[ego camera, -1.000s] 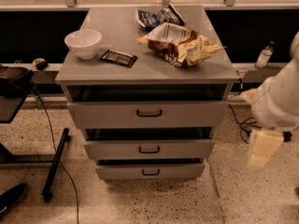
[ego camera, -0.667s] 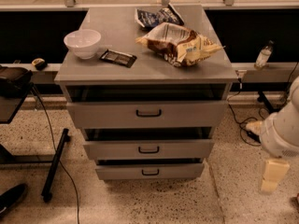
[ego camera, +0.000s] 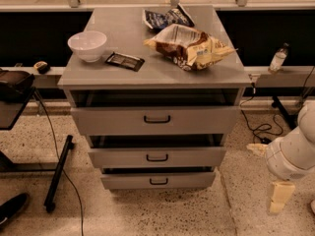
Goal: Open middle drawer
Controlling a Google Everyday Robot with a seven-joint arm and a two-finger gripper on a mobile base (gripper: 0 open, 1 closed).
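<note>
One grey counter (ego camera: 123,73) fills the middle of the view, with three drawers stacked in its front, each with one black loop handle and a dark gap above its panel. The tall top drawer (ego camera: 108,121) comes first. The middle drawer (ego camera: 197,157) sits between it and the slim bottom drawer (ego camera: 128,181). One white arm (ego camera: 295,151) hangs low at the right, well apart from the counter. On the counter lie two bags, a pale bag (ego camera: 189,45) and a dark bag (ego camera: 167,17) behind it, plus one white bowl (ego camera: 87,45) and one flat dark packet (ego camera: 124,61). The pincer (ego camera: 278,198) points down near the floor; it is open. One bottle (ego camera: 278,58) stands on the ledge at right.
</note>
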